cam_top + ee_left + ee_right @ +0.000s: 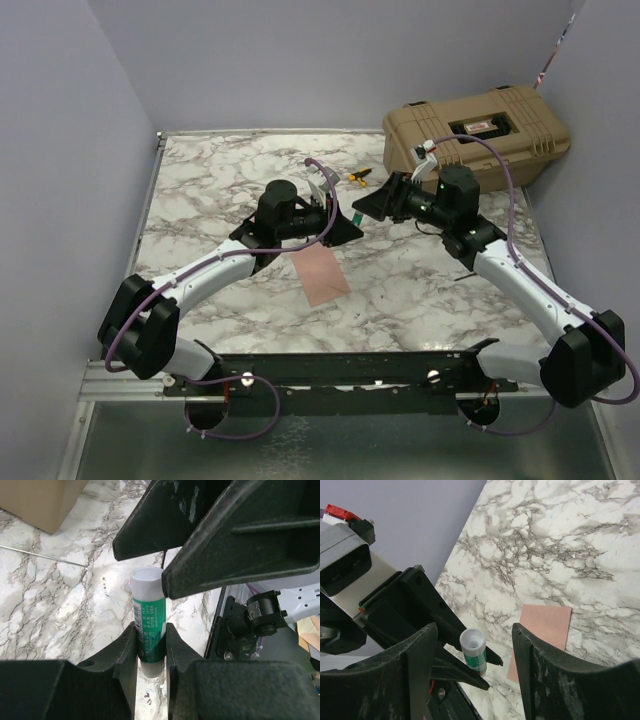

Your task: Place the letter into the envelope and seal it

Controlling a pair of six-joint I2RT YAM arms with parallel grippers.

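Note:
A green-and-white glue stick [150, 615] is held above the table, my left gripper [150, 635] shut on its lower body. Its white end [473, 641] points at my right gripper [475, 630], which stands open around that end without touching it. From above, the two grippers meet tip to tip, left [340, 218] and right [375, 205], with the stick [356, 216] between them. One flat salmon-tan rectangle of paper [323, 277] [545, 627] lies on the marble below. No flap shows on it, so I cannot tell whether it is the envelope or the letter.
A tan hard case [475, 135] stands at the back right, close behind the right arm. A small yellow-and-black object [357, 178] lies near the back middle. Grey walls close in the table on the left, back and right.

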